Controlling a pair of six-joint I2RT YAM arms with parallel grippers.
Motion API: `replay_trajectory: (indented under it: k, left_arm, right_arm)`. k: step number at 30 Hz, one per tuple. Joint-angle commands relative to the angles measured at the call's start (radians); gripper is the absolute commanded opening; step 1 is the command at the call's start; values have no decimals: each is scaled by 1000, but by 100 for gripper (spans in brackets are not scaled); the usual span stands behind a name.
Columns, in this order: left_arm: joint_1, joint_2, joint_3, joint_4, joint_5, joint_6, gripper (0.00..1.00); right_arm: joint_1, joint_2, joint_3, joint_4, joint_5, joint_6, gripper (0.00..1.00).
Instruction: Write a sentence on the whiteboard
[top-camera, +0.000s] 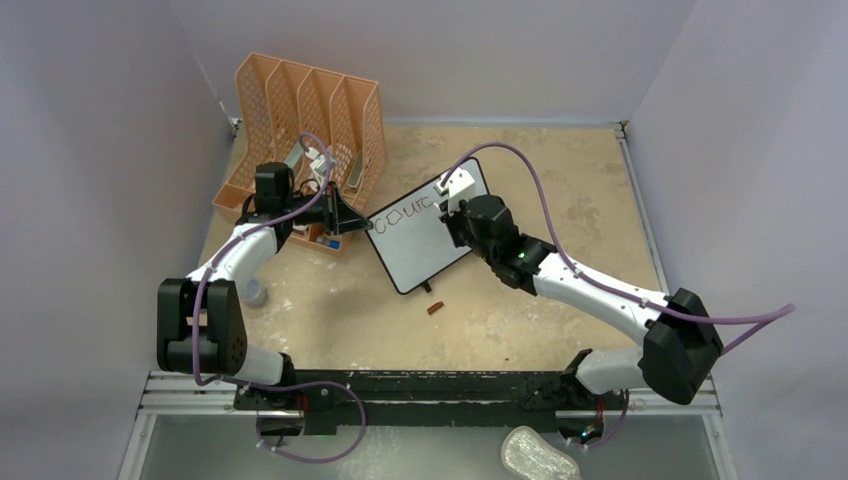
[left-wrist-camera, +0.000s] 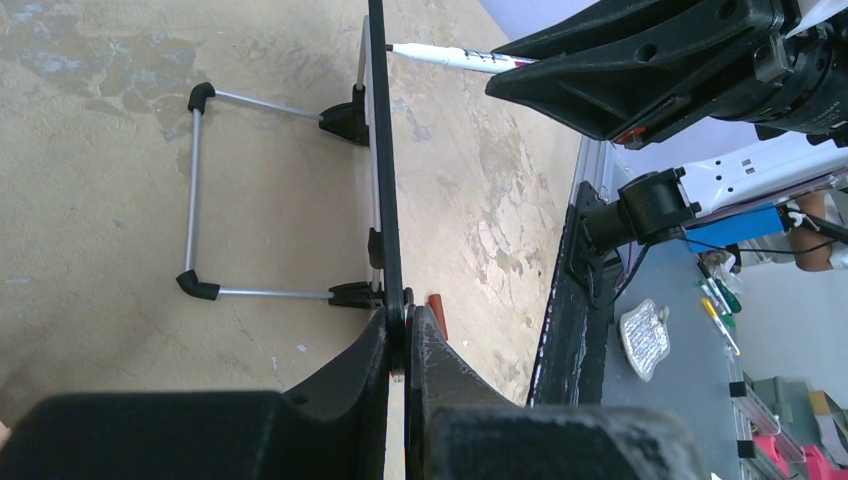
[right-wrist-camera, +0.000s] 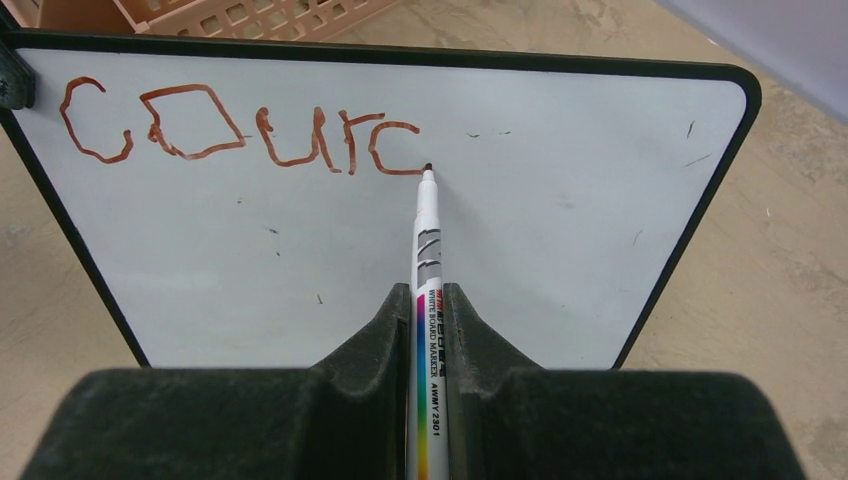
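The whiteboard (top-camera: 425, 250) stands tilted mid-table, with a black frame and a wire stand (left-wrist-camera: 195, 190) behind it. My left gripper (top-camera: 365, 226) is shut on the board's left edge; the left wrist view shows the frame (left-wrist-camera: 383, 150) edge-on, pinched between the jaws (left-wrist-camera: 407, 340). My right gripper (right-wrist-camera: 430, 292) is shut on a white marker (right-wrist-camera: 428, 240), whose tip touches the board. The sentence (right-wrist-camera: 240, 130) is only a reddish-brown "courc" on the top line, and the tip rests at the end of its last letter.
An orange perforated file organizer (top-camera: 300, 120) stands behind the left arm, close to the board's left corner. A small red marker cap (top-camera: 435, 308) lies on the table in front of the board. Walls close in the left, back and right sides.
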Motion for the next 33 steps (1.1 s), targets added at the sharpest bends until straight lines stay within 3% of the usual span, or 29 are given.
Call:
replay_trajectory:
  k: [1, 33]
  left_arm:
    - [-20, 19, 9, -37, -4, 45, 0]
    - [-22, 22, 11, -39, -7, 45, 0]
  right_arm:
    - [-7, 0, 46, 64, 8, -16, 0]
    - [-9, 6, 42, 48, -4, -16, 0]
